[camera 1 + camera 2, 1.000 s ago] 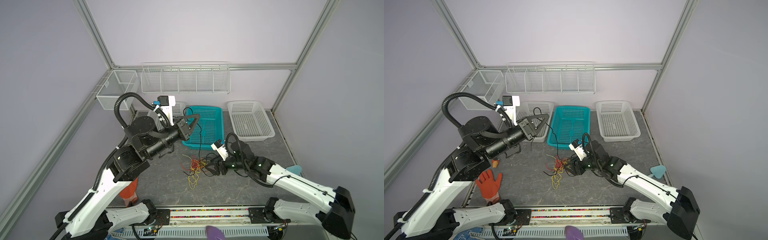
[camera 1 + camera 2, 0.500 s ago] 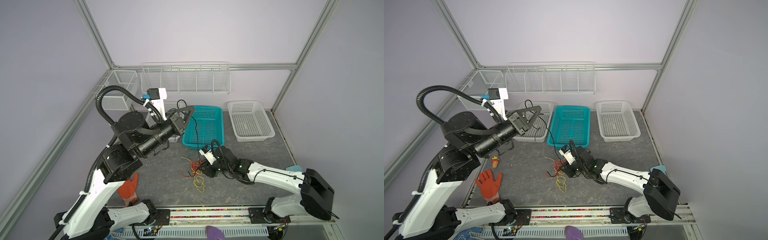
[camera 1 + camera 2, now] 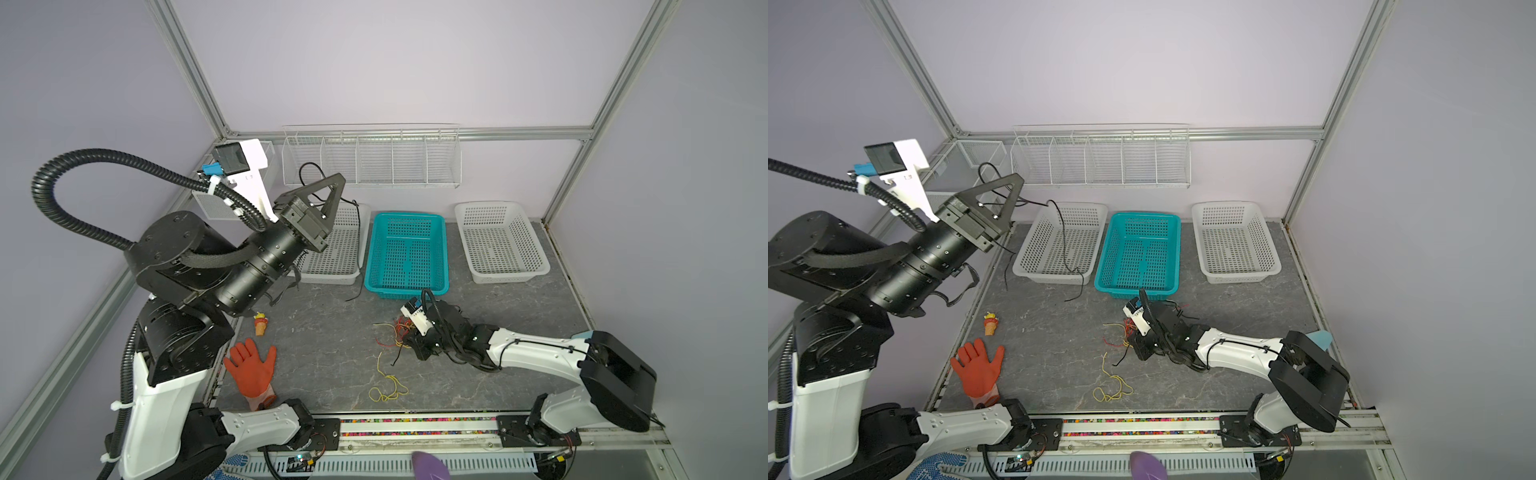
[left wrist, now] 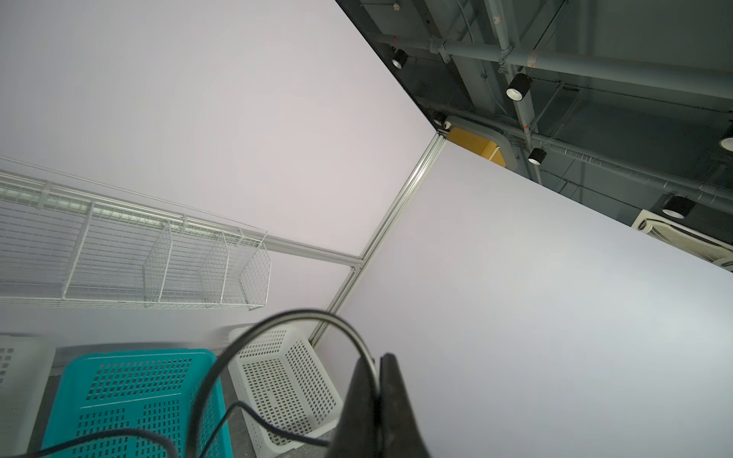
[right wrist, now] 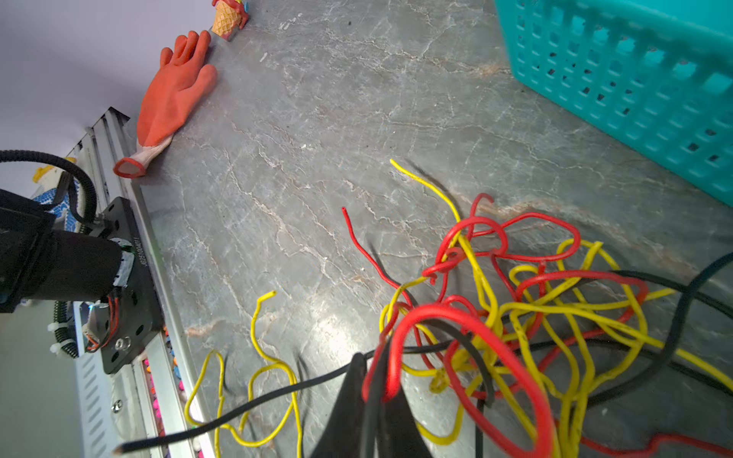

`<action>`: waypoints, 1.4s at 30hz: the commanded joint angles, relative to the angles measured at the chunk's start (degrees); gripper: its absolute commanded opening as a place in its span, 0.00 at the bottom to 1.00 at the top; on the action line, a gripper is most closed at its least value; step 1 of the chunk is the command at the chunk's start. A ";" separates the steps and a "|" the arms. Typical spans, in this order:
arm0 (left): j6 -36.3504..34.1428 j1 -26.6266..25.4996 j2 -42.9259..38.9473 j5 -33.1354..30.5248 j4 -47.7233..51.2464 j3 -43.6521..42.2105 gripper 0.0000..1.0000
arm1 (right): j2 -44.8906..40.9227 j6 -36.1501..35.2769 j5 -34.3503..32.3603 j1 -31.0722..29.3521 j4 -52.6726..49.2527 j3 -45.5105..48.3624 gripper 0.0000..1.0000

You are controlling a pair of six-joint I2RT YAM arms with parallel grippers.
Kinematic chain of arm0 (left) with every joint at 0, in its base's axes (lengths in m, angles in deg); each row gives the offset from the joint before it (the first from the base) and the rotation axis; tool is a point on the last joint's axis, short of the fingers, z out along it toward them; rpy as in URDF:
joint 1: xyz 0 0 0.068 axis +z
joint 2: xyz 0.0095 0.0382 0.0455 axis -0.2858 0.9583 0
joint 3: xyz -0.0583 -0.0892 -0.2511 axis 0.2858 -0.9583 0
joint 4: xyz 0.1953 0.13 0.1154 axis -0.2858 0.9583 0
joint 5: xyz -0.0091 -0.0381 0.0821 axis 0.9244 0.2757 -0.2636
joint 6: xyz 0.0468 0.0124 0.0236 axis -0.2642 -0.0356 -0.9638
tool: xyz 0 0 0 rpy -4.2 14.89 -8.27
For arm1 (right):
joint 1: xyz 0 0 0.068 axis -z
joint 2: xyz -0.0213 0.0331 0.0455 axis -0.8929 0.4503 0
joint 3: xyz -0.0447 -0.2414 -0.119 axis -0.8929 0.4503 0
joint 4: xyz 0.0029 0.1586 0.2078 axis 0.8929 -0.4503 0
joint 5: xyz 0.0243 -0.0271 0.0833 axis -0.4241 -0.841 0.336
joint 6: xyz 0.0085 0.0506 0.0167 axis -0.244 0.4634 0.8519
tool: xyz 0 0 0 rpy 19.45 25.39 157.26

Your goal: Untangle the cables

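I saw the surface [image 3: 324, 357] as a grey, marble-veined sheet boxed in by lilac walls and aluminium posts, with a white wire rack [image 3: 370, 158] hung on the back wall. Along the back edge sat a white basket [image 3: 332, 253], a teal basket [image 3: 407, 253] and a second white basket [image 3: 498, 245]. The left wrist camera showed an open ceiling of grey pipes and black spotlights.

My left gripper [image 4: 378, 361], raised over the back left corner, was clamped tight on a black cable [image 3: 1064, 241] that draped across the white basket nearest that corner and down to the surface. My right gripper [image 5: 377, 380] was pinched closed on red and black strands of the tangled cables [image 5: 515, 309], which lay mid-surface just in front of the teal basket.

The number printed on a black mount plate [image 5: 131, 301] was too small for me to read.
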 commanded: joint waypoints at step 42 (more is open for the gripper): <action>-22.81 32.29 17.26 -2.71 -48.44 -37.22 0.00 | -11.37 -3.13 5.73 -8.72 -4.32 0.08 0.07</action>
